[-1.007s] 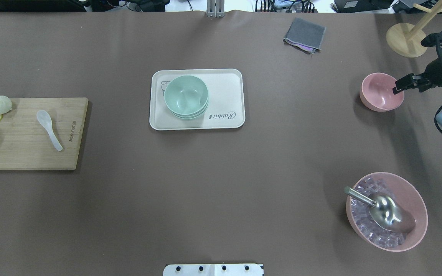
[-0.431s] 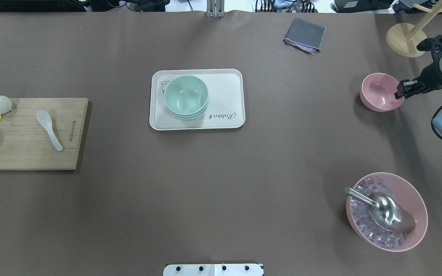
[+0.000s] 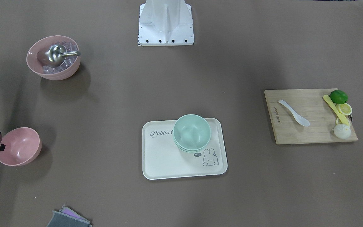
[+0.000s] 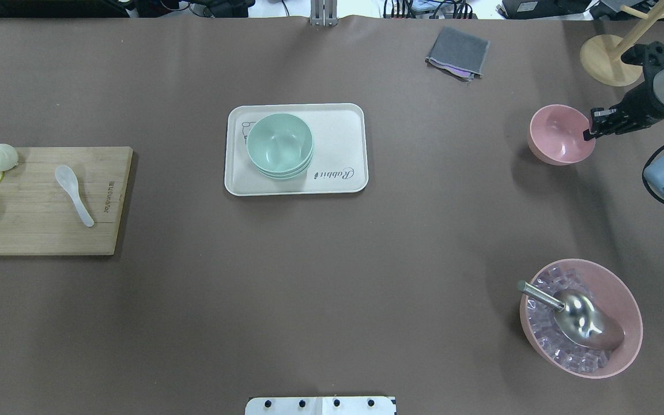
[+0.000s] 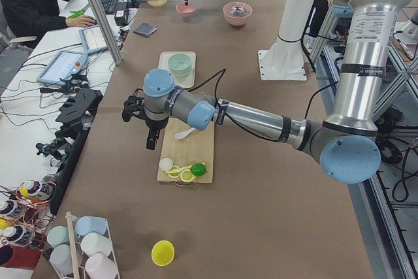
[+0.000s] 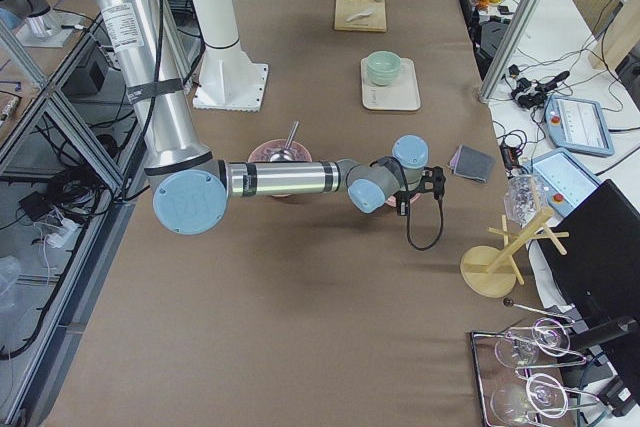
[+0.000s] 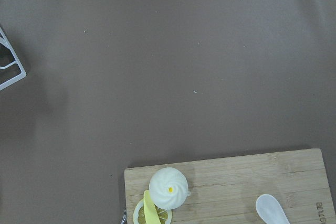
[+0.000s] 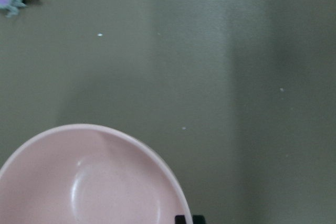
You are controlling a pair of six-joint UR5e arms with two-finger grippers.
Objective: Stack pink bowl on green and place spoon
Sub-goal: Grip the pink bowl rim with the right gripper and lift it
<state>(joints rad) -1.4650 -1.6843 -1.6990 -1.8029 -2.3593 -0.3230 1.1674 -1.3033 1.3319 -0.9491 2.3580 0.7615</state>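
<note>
Both pink bowl [image 4: 559,134] and right gripper [image 4: 590,131] now sit slightly further from the table's right edge than a moment ago. They move together, so the jaws look clamped on the bowl's rim and the carry is probably starting. The bowl is towards the far right corner; whether it is off the surface is unclear. Green bowls [image 4: 279,144] wait on the tray [image 4: 343,132] mid-table, and the spoon [image 4: 74,195] lies on the board [image 4: 38,230] at the left edge. The left gripper [image 5: 151,140] hovers near that board; open or closed, I cannot tell.
</note>
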